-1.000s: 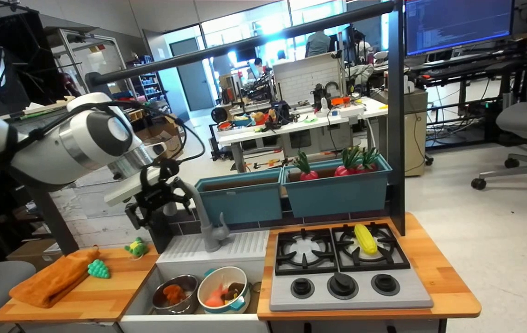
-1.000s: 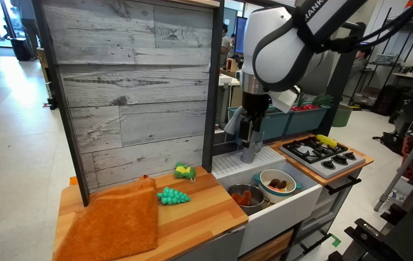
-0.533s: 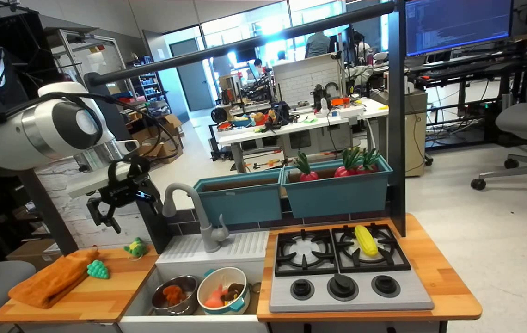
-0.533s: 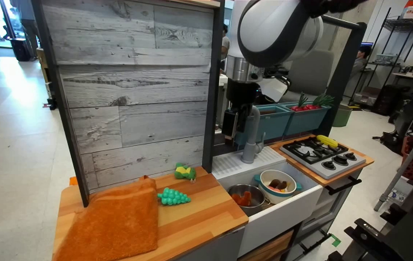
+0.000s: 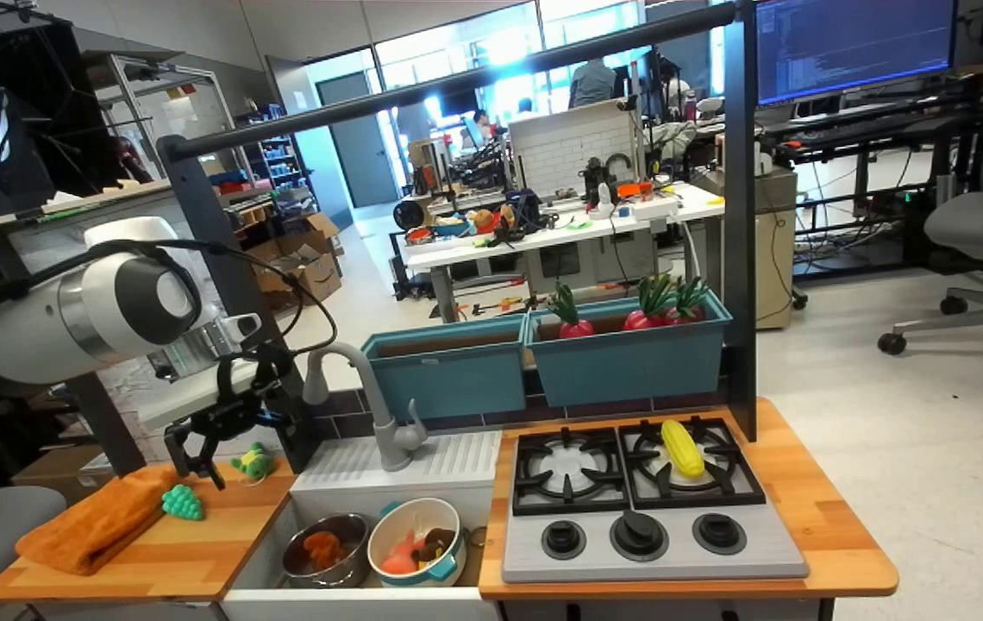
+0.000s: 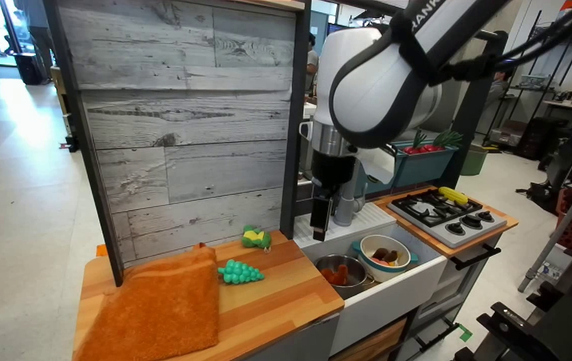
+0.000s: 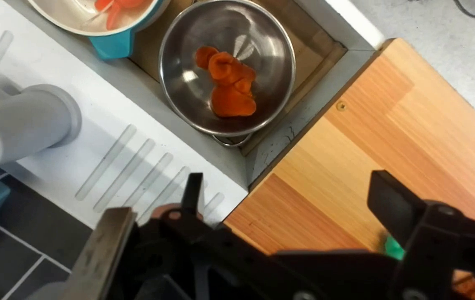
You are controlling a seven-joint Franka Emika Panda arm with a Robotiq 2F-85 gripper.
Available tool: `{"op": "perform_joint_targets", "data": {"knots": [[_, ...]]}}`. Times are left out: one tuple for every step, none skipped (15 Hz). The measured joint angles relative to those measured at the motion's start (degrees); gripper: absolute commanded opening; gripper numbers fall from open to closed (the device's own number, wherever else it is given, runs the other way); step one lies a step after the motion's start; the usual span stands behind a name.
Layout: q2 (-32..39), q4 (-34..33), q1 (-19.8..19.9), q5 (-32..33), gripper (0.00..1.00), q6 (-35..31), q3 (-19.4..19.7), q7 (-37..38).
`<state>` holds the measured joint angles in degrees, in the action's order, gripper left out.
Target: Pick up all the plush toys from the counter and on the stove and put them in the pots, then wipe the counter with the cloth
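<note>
Black two-fingered gripper (image 7: 289, 187): jaws spread wide, released, nothing between them; hangs over the join of the white box-shaped sink (image 6: 386, 305) and, at left, the light orange-brown strip-wood desk (image 6: 286, 287), probably to reach a toy there.

Knobbly green grape-shaped toy (image 6: 241, 272): on the left desk, just right of the fuzzy folded orange cloth (image 6: 165, 301), which seems laid ready for the final wipe; faint sheen, perhaps rubbery.

Rounded green-and-yellow toy (image 6: 256, 236): far edge of the left desk, by the panel of grey planks (image 6: 226, 160); soft-looking.

Round polished steel pot (image 7: 271, 66): in the sink; contains a velvety orange-red plush toy (image 7: 232, 93).

Turquoise-handled round cream pot (image 6: 384, 275): right of it; contains a coral toy (image 5: 403, 556) and a brown toy (image 5: 438, 544). Sink walls likely keep both pots from sliding.

Grey-fronted stove (image 5: 591, 563): right.

Ribbed yellow oblong toy (image 5: 683, 448): across the right-hand black grate (image 5: 698, 498), apparently yet to be collected.
</note>
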<state>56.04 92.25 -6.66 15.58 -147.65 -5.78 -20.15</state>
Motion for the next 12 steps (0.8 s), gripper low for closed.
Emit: {"op": "perform_joint_targets", "data": {"knots": [[0.59, 0.17, -0.60, 0.30, 1.00, -0.77, 0.28, 0.00], [0.85, 0.17, -0.99, 0.42, 1.00, -0.90, 0.49, 0.00], [0.91, 0.17, -1.07, 0.43, 1.00, -0.87, 0.47, 0.03], [0.94, 0.17, -1.05, 0.35, 1.00, -0.90, 0.46, 0.33], [0.94, 0.21, -1.03, 0.35, 1.00, -1.27, 0.50, 0.60], [0.94, 0.48, -1.06, 0.38, 1.00, -2.58, 0.50, 0.78], [0.95, 1.02, -1.25, 0.57, 1.00, -4.81, 0.52, 1.18], [1.00, 1.77, -1.67, 0.93, 1.00, -7.52, 0.57, 1.79], [1.13, 2.61, -2.58, 1.40, 1.00, -10.45, 0.84, 2.68], [1.41, 3.39, -4.03, 2.10, 1.00, -13.39, 1.48, 3.87], [1.87, 4.04, -6.16, 2.96, 1.00, -16.25, 2.69, 5.45], [2.55, 4.41, -9.12, 3.86, 1.00, -19.09, 4.74, 7.62]]}}
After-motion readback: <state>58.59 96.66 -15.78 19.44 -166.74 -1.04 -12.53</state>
